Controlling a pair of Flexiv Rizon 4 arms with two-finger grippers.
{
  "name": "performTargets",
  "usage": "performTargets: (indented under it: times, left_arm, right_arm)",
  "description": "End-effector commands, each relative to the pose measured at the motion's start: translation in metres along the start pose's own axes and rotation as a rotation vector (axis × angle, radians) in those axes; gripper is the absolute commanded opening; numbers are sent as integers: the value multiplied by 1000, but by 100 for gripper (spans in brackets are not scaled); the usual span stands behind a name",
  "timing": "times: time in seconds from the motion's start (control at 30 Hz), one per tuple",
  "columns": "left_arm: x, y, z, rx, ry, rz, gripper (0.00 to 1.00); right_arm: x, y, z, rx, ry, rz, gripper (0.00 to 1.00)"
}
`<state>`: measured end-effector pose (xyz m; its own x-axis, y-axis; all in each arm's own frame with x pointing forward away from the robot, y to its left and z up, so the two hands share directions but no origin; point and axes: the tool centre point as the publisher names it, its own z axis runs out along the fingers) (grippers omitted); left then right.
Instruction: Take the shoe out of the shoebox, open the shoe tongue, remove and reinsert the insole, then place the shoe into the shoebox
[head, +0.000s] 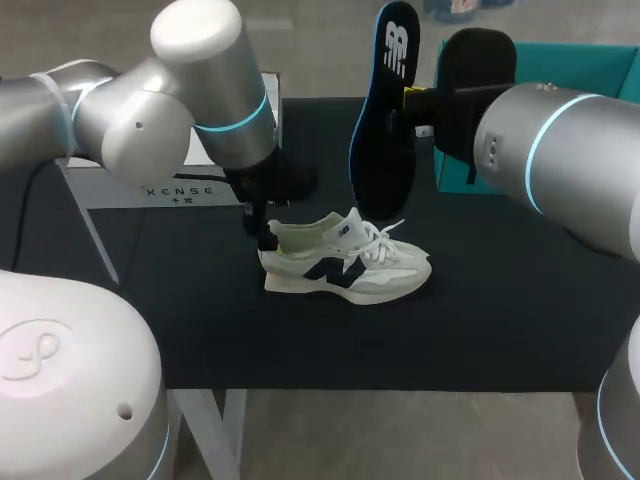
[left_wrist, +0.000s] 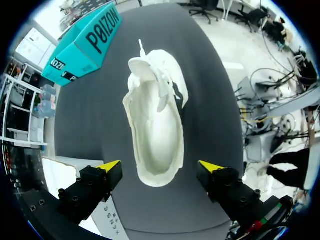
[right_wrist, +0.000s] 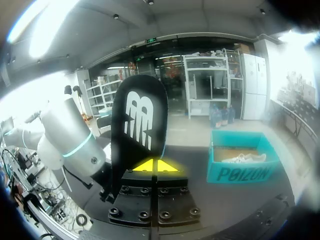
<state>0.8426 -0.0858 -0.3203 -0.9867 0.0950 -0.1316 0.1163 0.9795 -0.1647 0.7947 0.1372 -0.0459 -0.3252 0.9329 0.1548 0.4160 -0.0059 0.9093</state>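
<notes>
Black insole (right_wrist: 138, 125) pinched by right fingers (right_wrist: 145, 166), lower end free; left fingers (left_wrist: 109, 168) spread near shoe (left_wrist: 156, 120) heel.

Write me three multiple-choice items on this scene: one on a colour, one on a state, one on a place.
1. The cardboard shoebox is: A teal; B red; C brown.
2. The left hand, at the white lace-up sneaker's heel, is: A shut on a lace; B open; C shut on the heel.
3. The black foam insole is: A in the shoebox; B inside the sneaker; C upright in the right hand.

Key: 1 A, its walls are teal. 2 B, its yellow tips stand clear on either side of the heel. 3 C, the right wrist view shows the tips closed on its side edge.
</notes>
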Motion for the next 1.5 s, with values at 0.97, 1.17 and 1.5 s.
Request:
performTargets:
  times: [0.97,1.17,1.5]
  left_arm:
    - [-52,-63,77,120,32,64,31]
    - [-47,-68,83,113,73,106,0]
    - [-47,-67,71,147,179,334,0]
  right_arm:
    - [-1,-1,0,1,2,0,0]
    - [-1,-1,0,1,2,0,0]
    - [-1,-1,0,1,2,0,0]
